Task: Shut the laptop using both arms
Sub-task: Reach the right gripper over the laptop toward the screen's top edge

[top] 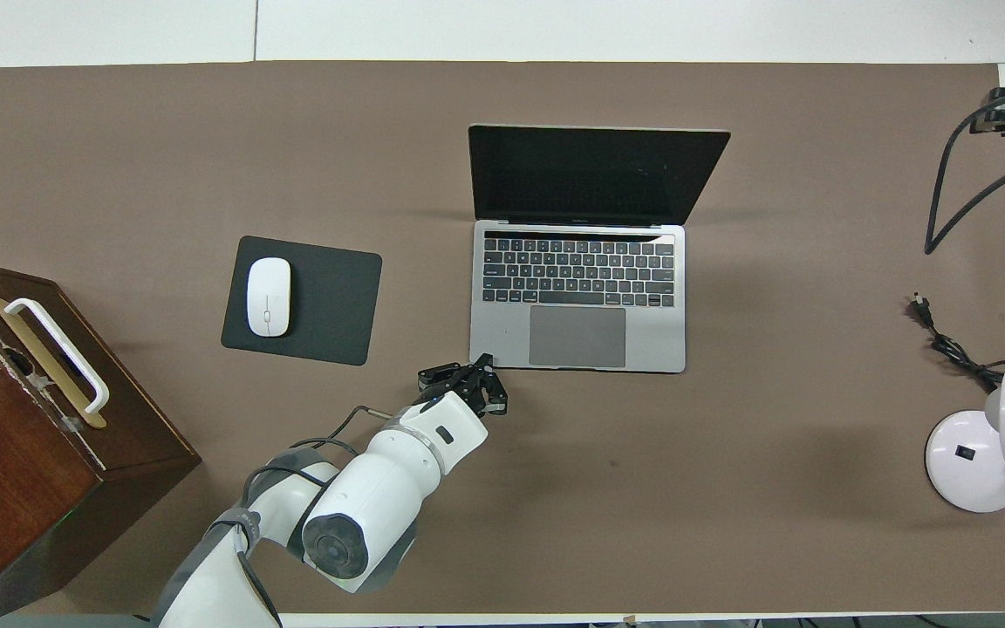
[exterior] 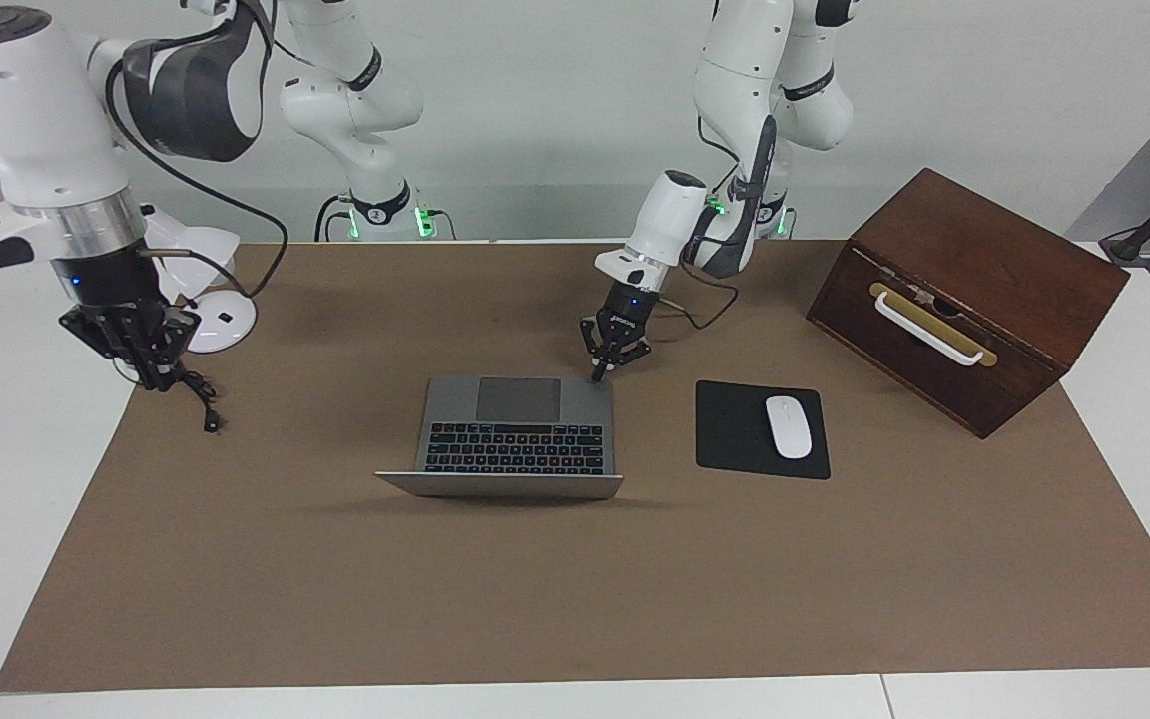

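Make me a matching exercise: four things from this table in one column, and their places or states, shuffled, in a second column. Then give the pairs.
1. laptop
2. white mouse
3. left gripper
4. wooden box

A. on the black mouse pad
B. at the left arm's end of the table
C. lid up, screen dark
D. at the laptop's corner nearest the robots

Pairs: 1-C, 2-A, 3-D, 4-B

White table [exterior: 1134, 399] under brown mat [exterior: 535, 599], carrying laptop [exterior: 515, 424], mouse pad [exterior: 740, 429], wooden box [exterior: 984, 290], lamp [top: 982, 453]
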### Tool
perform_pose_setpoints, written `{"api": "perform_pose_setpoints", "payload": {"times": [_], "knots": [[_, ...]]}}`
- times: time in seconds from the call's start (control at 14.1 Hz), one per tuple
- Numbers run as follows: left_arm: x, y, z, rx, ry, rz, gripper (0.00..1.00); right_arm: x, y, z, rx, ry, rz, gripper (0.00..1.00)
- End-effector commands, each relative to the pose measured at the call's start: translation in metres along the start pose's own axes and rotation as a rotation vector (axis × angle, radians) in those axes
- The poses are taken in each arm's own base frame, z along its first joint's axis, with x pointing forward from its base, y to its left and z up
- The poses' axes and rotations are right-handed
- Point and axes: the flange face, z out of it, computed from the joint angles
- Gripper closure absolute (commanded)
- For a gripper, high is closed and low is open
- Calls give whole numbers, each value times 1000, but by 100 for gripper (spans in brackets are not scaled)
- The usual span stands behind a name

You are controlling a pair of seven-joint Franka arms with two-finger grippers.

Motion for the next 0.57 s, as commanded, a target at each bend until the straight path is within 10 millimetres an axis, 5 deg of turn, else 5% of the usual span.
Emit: {"api": "perform_pose_setpoints", "payload": {"times": [0.0, 0.07, 0.49], "knots": [[0, 0, 5, 1, 5, 8, 100, 25, 11, 17, 22, 40, -16, 49], [0, 0, 5, 1, 5, 8, 100, 29, 11, 28, 16, 52, -17, 39], [-2, -1, 8, 5, -1, 7, 100, 76, -4, 68, -7, 138, -51, 31]]}}
